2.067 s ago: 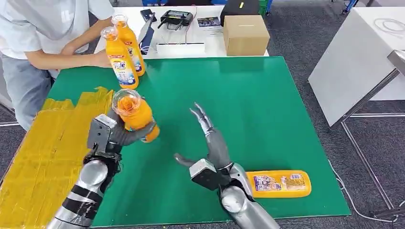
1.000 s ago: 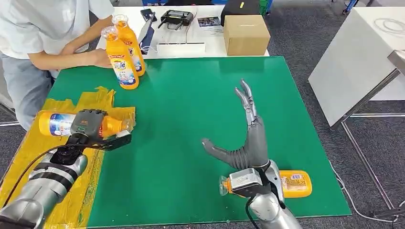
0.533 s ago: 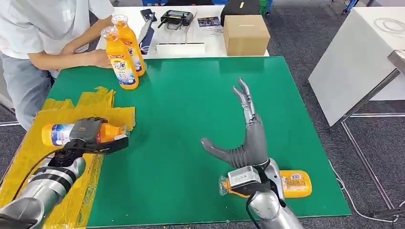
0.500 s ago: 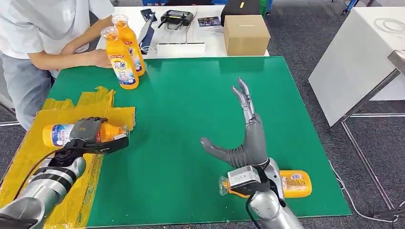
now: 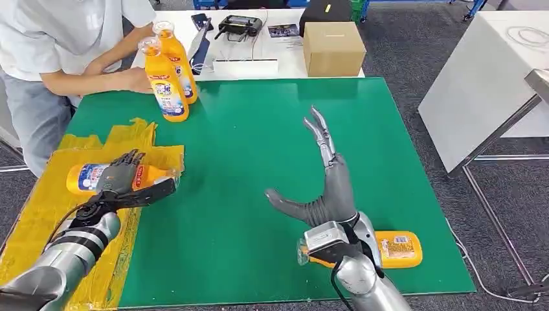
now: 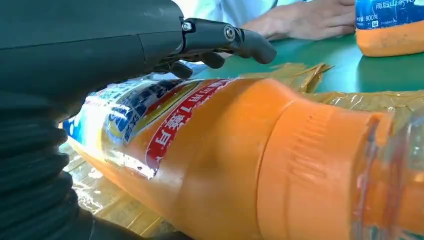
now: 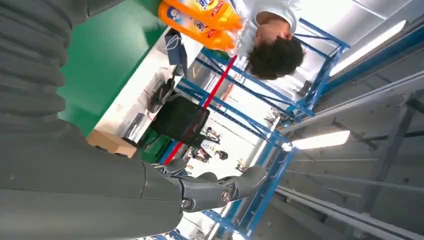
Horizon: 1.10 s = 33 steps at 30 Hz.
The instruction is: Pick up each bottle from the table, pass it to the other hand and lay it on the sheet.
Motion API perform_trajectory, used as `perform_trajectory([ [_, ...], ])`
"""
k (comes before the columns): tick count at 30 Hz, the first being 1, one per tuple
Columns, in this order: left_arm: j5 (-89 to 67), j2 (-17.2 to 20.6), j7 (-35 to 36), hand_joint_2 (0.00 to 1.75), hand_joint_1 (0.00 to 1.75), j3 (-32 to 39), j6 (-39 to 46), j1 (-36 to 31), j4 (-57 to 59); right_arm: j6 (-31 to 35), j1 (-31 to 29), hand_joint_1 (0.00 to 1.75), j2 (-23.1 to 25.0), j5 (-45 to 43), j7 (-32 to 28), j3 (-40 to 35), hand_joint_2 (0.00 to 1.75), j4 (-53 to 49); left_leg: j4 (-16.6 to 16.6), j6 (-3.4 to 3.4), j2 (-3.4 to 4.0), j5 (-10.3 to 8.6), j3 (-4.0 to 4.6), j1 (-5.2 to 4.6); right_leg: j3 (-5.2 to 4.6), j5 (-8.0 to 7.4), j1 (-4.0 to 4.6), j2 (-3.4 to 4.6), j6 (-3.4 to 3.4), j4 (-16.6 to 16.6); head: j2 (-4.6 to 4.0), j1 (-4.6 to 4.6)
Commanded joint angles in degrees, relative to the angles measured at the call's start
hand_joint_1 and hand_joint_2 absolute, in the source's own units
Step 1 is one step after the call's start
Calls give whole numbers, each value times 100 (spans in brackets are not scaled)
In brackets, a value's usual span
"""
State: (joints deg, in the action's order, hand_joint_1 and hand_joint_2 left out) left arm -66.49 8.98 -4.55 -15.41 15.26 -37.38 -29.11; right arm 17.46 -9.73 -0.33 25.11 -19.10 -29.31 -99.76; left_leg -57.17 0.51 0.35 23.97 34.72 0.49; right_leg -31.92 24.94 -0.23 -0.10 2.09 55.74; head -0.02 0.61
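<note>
An orange bottle (image 5: pixel 87 177) with a white and blue label lies on its side on the yellow sheet (image 5: pixel 52 220) at the left. My left hand (image 5: pixel 123 178) is over the middle of its body, fingers lifted and spread, thumb low beside the body. Up close in the left wrist view the bottle (image 6: pixel 225 165) rests on the sheet, and my left hand (image 6: pixel 90 55) has its fingers stretched above it without gripping. My right hand (image 5: pixel 327 188) stands open and upright over the green mat (image 5: pixel 259 129), holding nothing. Another bottle (image 5: pixel 395 249) lies on the mat behind my right wrist.
Two more orange bottles (image 5: pixel 165 81) stand upright at the mat's far left corner, with a person's hand (image 5: pixel 136 79) beside them. A cardboard box (image 5: pixel 333 45) and small devices sit on the white table beyond. A grey table (image 5: pixel 485 84) stands to the right.
My left hand's fingers have lifted off the bottle, which now lies on the sheet. My right hand has risen and stays open.
</note>
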Motion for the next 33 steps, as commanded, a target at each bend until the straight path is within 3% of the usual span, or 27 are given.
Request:
perform_trajectory([
  [1,-8,-130,10,175,0,101,-44,-40,550,-16,-211,0,-113,-30,-15,-119,175,330,12,0,7,10,-40,2,38,5,2,11,-3,-15,0,0],
  [10,64,-130,-28,175,0,159,-37,-4,528,0,-179,0,-129,-36,-18,-85,175,308,9,1,6,5,-30,1,28,1,0,8,-1,-10,0,0],
  [13,488,-196,-409,175,0,445,-17,105,336,-5,-144,0,-137,-35,-27,-33,175,310,11,1,7,5,-33,-1,31,2,-1,9,-1,-11,0,0],
  [17,1385,-320,-1322,175,0,782,-139,469,-594,-12,-74,0,-146,0,-50,39,175,297,11,2,0,9,-39,2,40,6,2,3,-1,-15,0,0],
  [19,1784,-255,-1372,175,0,657,-502,808,-1521,-29,-26,0,-155,37,-60,88,175,267,8,2,-2,5,-27,0,28,4,-1,0,0,-11,0,0],
  [24,2195,-79,-1598,175,0,442,-940,1033,-2180,-63,-31,0,-173,49,-53,147,175,278,2,1,7,11,-23,4,20,5,4,8,-2,-7,0,0],
  [29,2280,100,-1889,175,0,179,-996,1330,-2606,-153,-64,0,-186,38,-61,148,175,311,4,0,7,10,-18,4,15,5,5,8,-3,-9,0,0],
  [33,2582,-28,-2157,175,0,358,-624,1662,-3042,-198,-48,0,-192,47,-54,140,175,309,7,1,9,13,-26,2,21,7,3,11,-2,-11,0,0],
])
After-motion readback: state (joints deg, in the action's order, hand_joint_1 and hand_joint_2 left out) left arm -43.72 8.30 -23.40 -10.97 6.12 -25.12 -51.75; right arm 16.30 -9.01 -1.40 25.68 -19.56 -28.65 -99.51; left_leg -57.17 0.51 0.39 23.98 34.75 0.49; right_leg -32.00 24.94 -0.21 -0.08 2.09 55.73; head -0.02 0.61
